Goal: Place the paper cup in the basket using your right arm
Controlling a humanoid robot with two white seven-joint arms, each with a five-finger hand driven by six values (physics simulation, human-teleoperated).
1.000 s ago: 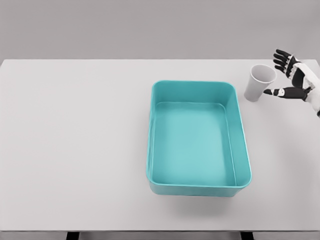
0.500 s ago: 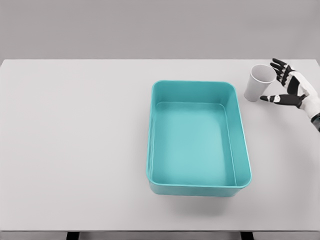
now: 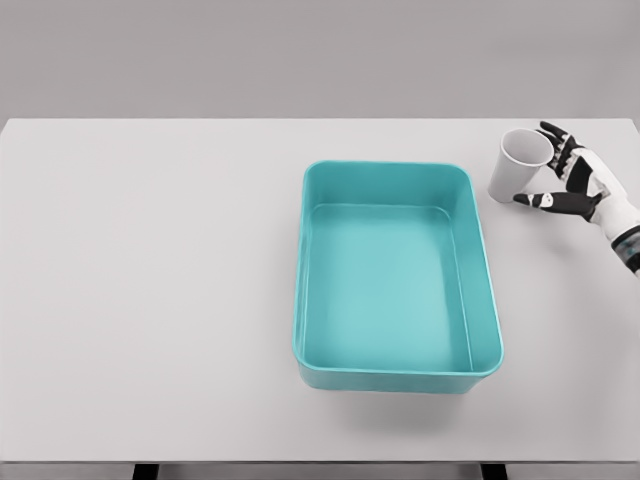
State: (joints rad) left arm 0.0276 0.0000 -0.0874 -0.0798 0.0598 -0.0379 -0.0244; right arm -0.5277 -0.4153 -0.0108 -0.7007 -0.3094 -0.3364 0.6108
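A white paper cup [image 3: 515, 166] stands upright on the table, just right of the far right corner of the teal basket [image 3: 483, 280]. My right hand [image 3: 545, 168] is beside the cup on its right, fingers spread open around it. The thumb [image 3: 535, 200] reaches under the cup's near side and the other fingertips [image 3: 556, 135] sit close by its rim. I cannot tell whether they touch the cup. The basket holds nothing. The left arm does not appear.
The white table [image 3: 150, 280] stretches wide to the left of the basket. Its right edge lies close behind my right wrist [image 3: 625, 235]. The near edge runs along the bottom of the picture.
My right hand has moved left and slightly down, closing in on the cup. The cup and the basket have stayed in place.
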